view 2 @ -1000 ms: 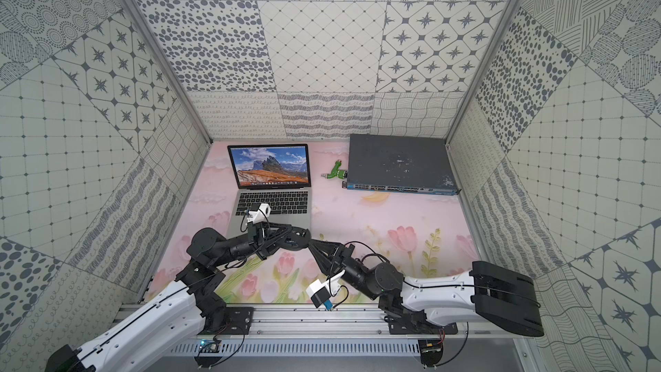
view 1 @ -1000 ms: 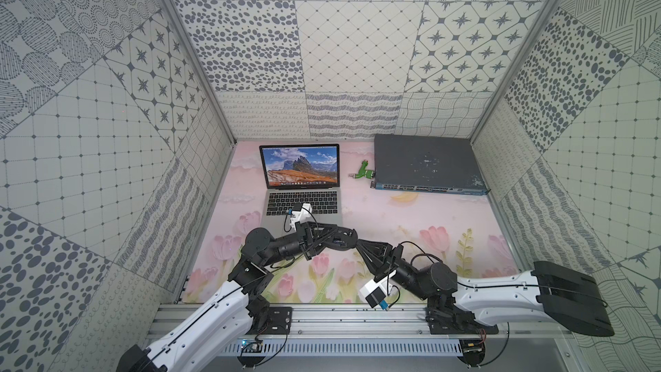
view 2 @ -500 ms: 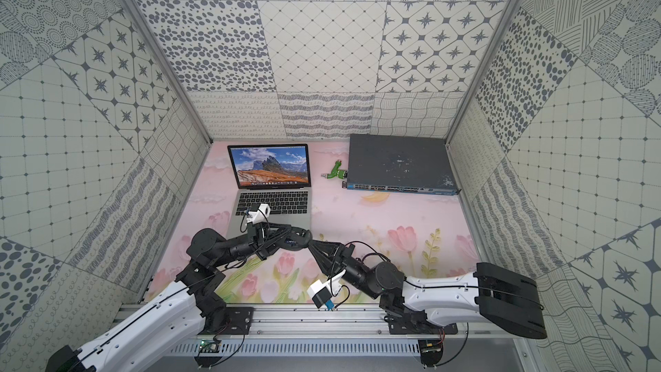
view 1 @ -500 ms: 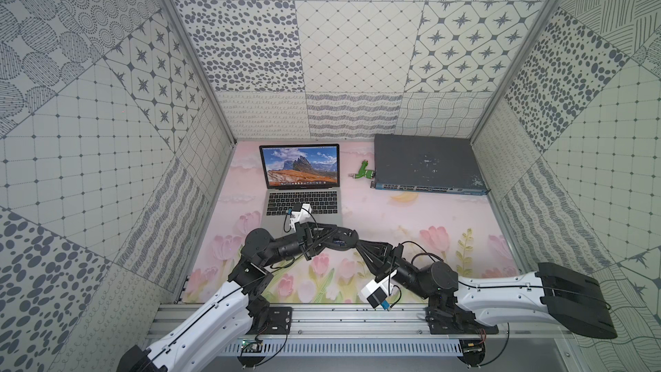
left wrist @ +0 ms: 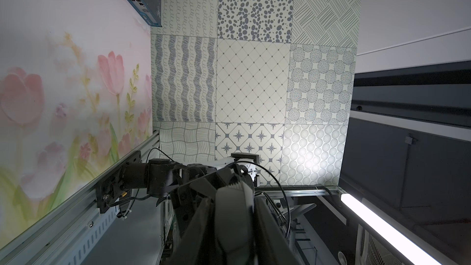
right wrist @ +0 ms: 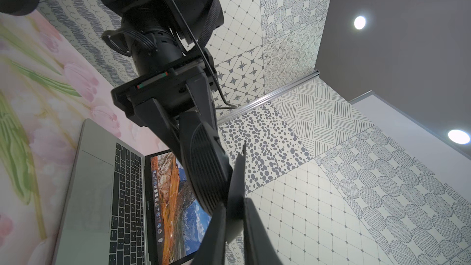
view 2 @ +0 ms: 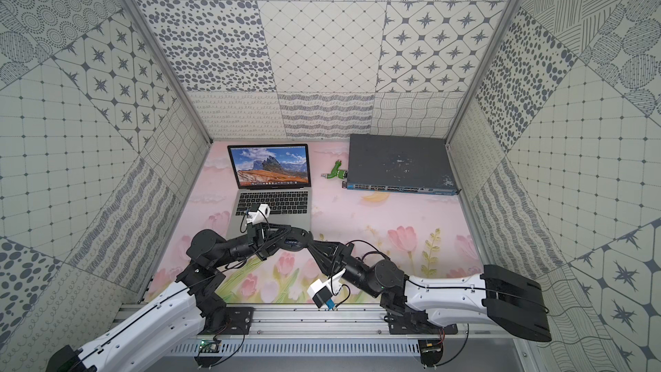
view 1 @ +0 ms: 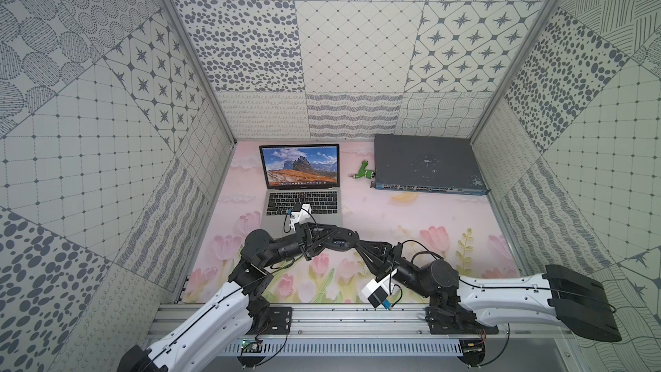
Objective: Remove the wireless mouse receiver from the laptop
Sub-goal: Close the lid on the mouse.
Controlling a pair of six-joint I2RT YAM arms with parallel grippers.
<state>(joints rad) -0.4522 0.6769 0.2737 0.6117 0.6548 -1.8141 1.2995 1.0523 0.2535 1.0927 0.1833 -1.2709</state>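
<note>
The left gripper (view 1: 331, 237) is clamped on one black oval mouse (view 1: 345, 239), held up off the floral mat with its long axis pointing at the right gripper (view 1: 361, 246). The right gripper's tips are at the mouse's far end.

In the right wrist view, the right gripper's fingers (right wrist: 220, 225) stand narrow, close to parallel. A thin dark piece (right wrist: 238, 174) sits between them, right against the ribbed mouse (right wrist: 204, 164). I cannot tell whether they grip it, or whether it is part of the mouse.

The wireless mouse receiver is too small to make out in any view, so its place relative to either gripper cannot be told.

The laptop (view 1: 323, 205) lies open just beyond the left gripper. Both top views show its front edge close behind the gripper's wrist and its screen lit with a mountain scene. From the right gripper it lies beyond the mouse — keyboard and trackpad show in the wrist view (right wrist: 94, 187).

By count there is one laptop, one mouse, one green gadget (view 1: 365, 173) and one dark-grey switch box (view 1: 425, 162). The last two touch each other, well beyond the right gripper, at the far wall.
</note>
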